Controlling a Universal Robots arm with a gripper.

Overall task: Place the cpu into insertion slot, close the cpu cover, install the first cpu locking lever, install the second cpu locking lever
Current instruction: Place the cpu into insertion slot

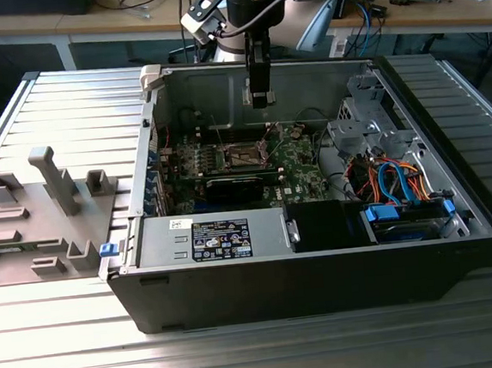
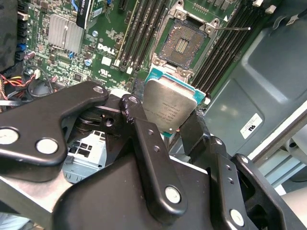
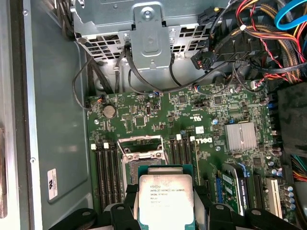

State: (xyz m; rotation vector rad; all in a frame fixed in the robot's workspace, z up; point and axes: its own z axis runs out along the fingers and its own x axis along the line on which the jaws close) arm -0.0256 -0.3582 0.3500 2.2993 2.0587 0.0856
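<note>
My gripper (image 2: 165, 120) is shut on the cpu (image 2: 169, 106), a flat square chip with a dull silver top and a teal edge, pinched between the black fingers (image 2: 144, 139). It hangs above the green motherboard inside the open computer case. The insertion slot (image 2: 183, 44) lies uncovered, a dark square recess with a metal rim, a short way beyond the chip. In the first wrist view the cpu (image 3: 165, 199) sits just short of the insertion slot (image 3: 143, 149). In the exterior view the gripper (image 1: 259, 99) hovers above the slot (image 1: 245, 156). One thin wire locking lever (image 2: 233, 28) stands off beside the socket. I cannot tell the cpu cover from the socket's frame.
Long memory slots (image 2: 141, 28) flank the socket on both sides. A finned heatsink (image 3: 241, 136) and a black card (image 1: 238, 187) sit close by. Bundled cables (image 3: 249, 43) and a metal drive cage (image 3: 151, 28) crowd one end. The case walls (image 1: 162, 114) enclose the board.
</note>
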